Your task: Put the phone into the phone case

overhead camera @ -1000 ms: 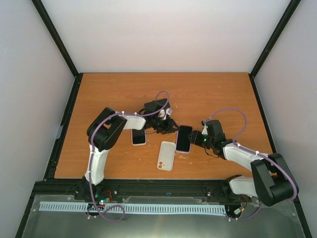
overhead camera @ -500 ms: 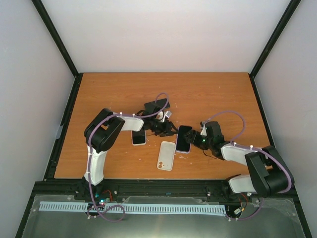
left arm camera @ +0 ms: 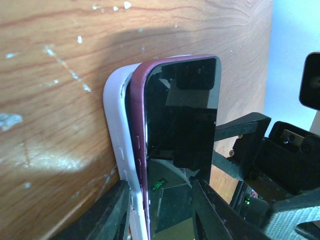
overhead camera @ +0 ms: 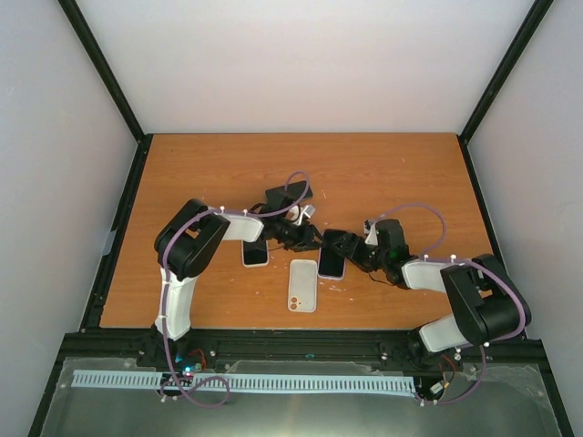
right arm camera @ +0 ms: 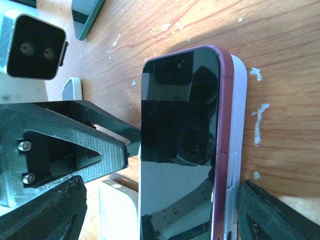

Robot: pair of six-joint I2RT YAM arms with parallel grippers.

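The phone [overhead camera: 332,259] has a maroon rim and a black screen. It rests partly in the white phone case [left arm camera: 116,125], with one long edge seated and the other standing out. My left gripper [overhead camera: 314,240] reaches it from the upper left. In the left wrist view the left gripper [left arm camera: 159,186] is part open with one finger against the case and the other on the screen [left arm camera: 177,125]. My right gripper [overhead camera: 344,246] comes from the right. In the right wrist view the right gripper [right arm camera: 162,186] is open around the phone [right arm camera: 177,140] and case [right arm camera: 239,125], with a gap on the screen side.
A white device [overhead camera: 303,285] lies flat just below and left of the phone and also shows in the right wrist view [right arm camera: 117,205]. A dark phone with a pale rim [overhead camera: 255,252] lies under the left forearm. The table's near edge [overhead camera: 301,326] is close.
My right gripper has moved left up to the phone. The phone and case have shifted slightly left and turned more upright. The left gripper has stayed on them.
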